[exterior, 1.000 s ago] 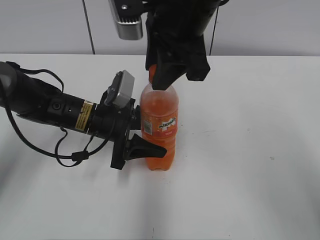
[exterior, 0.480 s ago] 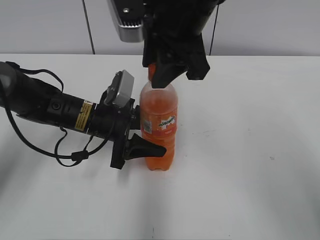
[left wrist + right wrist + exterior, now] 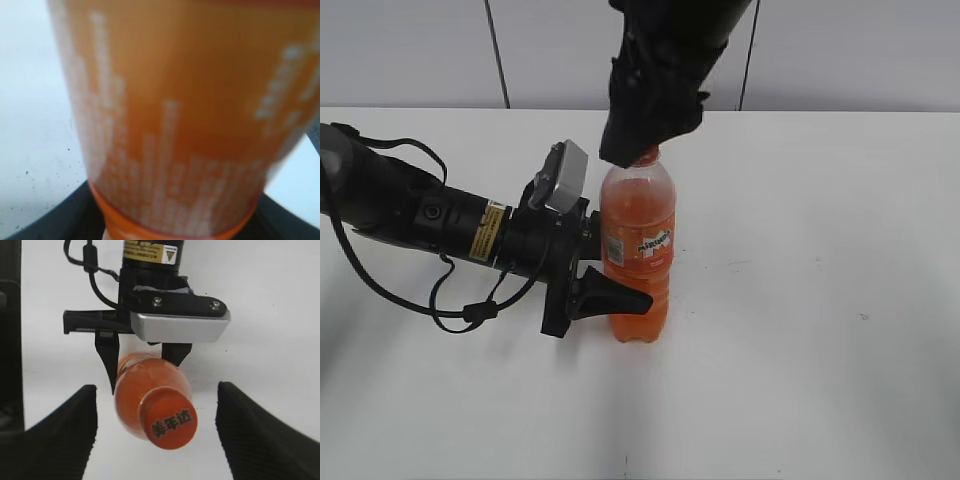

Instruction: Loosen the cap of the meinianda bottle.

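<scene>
Exterior view: the meinianda bottle point(image 3: 638, 255) stands upright on the white table point(image 3: 820, 330), label facing the camera. The left gripper point(image 3: 595, 270) reaches in horizontally from the left of the bottle and is clamped on its lower body, one black finger point(image 3: 610, 297) crossing the front of the bottle below the label. The right gripper point(image 3: 645, 140) hangs directly above the bottle; its black body covers most of the cap point(image 3: 646, 156), of which only an orange sliver shows at the neck. Finger spacing cannot be judged here.

Left wrist view: the bottle's orange label point(image 3: 185, 125) with blurred white print fills the frame, very close to the lens. Black finger edges show at the bottom corners on either side of the bottle.

Right wrist view: looking down, the cap point(image 3: 174, 424) with dark characters sits on the bottle's neck. The right gripper point(image 3: 157, 432) is spread wide: its ribbed black pads point(image 3: 70, 432) stand on either side of the cap, clear of it, with table showing between. Beyond the bottle point(image 3: 145, 390), the left gripper point(image 3: 145, 365) closes on it, beneath its grey camera housing point(image 3: 177, 327).
</scene>
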